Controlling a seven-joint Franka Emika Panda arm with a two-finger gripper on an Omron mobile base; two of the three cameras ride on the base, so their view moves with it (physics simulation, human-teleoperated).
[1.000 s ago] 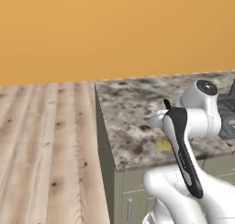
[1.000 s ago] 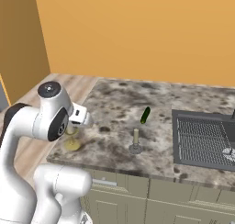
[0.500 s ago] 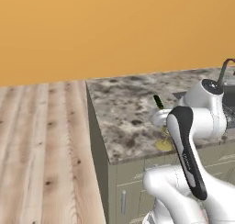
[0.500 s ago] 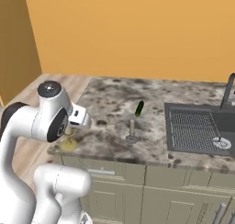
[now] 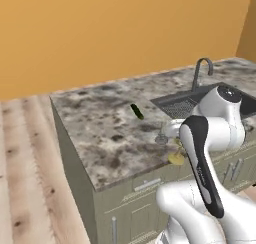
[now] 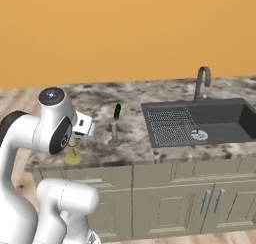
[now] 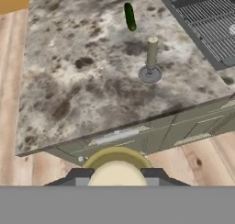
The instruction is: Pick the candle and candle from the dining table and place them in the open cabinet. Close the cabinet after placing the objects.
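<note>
My claw [image 7: 117, 172] is clamped on the cream candle in its brass-gold holder [image 6: 73, 153]; swinging carelessly near the mottled stone surface [image 7: 82, 71] could topple the grey candle on its silver holder [image 7: 151, 62].

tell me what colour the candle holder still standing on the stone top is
Silver-grey holder, clearest in the hand view.
</note>
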